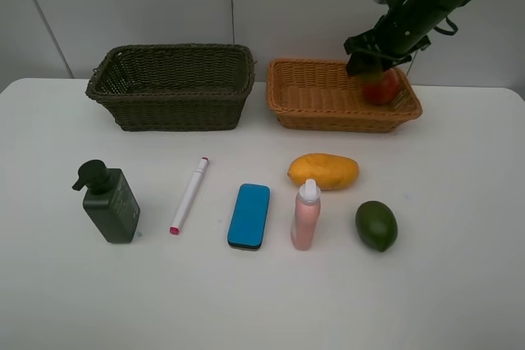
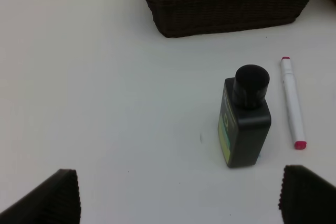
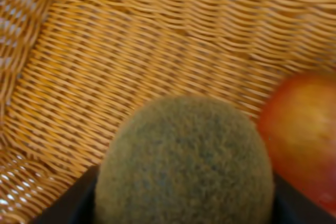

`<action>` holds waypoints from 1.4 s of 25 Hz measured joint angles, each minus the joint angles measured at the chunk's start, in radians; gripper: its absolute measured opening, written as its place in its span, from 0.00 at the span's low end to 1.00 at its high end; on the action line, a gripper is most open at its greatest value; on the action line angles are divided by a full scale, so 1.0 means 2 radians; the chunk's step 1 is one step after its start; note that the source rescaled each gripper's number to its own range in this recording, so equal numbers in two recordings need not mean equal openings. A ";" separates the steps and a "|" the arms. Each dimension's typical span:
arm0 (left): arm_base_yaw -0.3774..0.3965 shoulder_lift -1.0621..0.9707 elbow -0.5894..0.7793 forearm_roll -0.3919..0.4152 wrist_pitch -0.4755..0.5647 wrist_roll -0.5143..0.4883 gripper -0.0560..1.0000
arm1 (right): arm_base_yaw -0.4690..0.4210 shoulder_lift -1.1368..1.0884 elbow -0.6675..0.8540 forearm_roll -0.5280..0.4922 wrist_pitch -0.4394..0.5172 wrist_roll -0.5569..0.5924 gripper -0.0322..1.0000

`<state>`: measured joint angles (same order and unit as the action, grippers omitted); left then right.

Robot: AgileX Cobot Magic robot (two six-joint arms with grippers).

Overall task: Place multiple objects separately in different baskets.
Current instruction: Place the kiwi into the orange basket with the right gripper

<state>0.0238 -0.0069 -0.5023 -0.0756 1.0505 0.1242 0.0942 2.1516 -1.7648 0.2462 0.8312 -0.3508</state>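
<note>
Right gripper [image 1: 371, 70] is clamped on the kiwi [image 3: 184, 166], still up over the orange-tan basket [image 1: 320, 97], just beside the pomegranate [image 3: 302, 129]. Risks: on release the kiwi likely rolls into the pomegranate, and the fingers could snag the wicker on retreat. Left gripper [image 2: 178, 198] is spread wide and empty, near the pump bottle [image 2: 244, 124].
</note>
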 joint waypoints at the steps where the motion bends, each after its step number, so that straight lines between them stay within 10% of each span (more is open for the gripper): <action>1: 0.000 0.000 0.000 0.000 0.000 0.000 1.00 | 0.004 0.003 0.000 0.001 -0.005 0.000 0.03; 35: 0.000 0.000 0.000 0.000 0.000 0.000 1.00 | 0.009 0.041 -0.001 0.001 -0.028 -0.002 0.03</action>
<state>0.0238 -0.0069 -0.5023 -0.0756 1.0505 0.1242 0.1127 2.2329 -1.7660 0.2475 0.7747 -0.3541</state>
